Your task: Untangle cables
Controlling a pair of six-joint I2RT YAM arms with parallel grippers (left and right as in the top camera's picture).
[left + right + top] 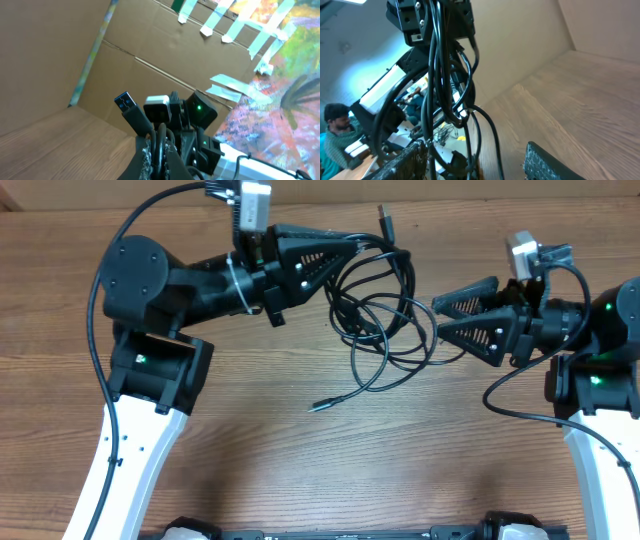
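The cables are thin black cords looped in a tangle at the table's middle. One USB plug points to the far edge and one silver-tipped end hangs above the wood. My left gripper is shut on several strands at the tangle's upper left. In the left wrist view the strands are pinched between the fingers and the USB plug sticks up. My right gripper is open at the tangle's right edge. In the right wrist view the cords hang in front of its spread jaws.
The wooden table runs under both arms. A cardboard wall stands behind the table. The thick black arm cables loop beside each arm. The right arm's base sits at the right edge.
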